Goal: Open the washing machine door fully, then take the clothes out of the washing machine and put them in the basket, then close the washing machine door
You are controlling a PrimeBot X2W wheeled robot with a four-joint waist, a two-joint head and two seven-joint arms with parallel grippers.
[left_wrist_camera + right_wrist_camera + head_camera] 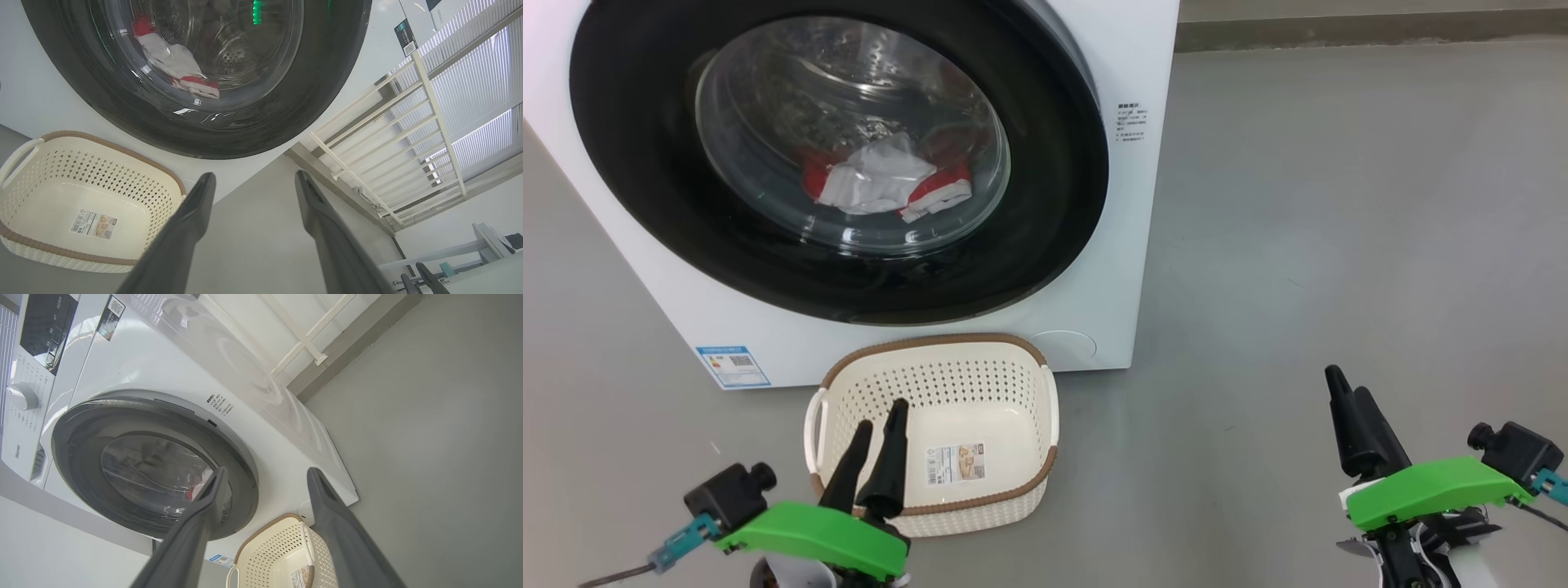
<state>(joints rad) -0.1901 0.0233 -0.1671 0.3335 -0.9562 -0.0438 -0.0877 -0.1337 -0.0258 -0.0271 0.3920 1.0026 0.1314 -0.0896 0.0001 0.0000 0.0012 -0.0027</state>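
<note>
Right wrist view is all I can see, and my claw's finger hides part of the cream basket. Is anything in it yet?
Observer: No. The cream-white perforated plastic basket holds nothing but a sticker on its base.
Operator: Where are the clothes?
Observer: The red and white garments lie low in the drum, behind the round black-rimmed glass door, which looks shut.
Operator: And the left claw?
Observer: The left claw is open, overlapping the basket's near left corner in the head view.
</note>
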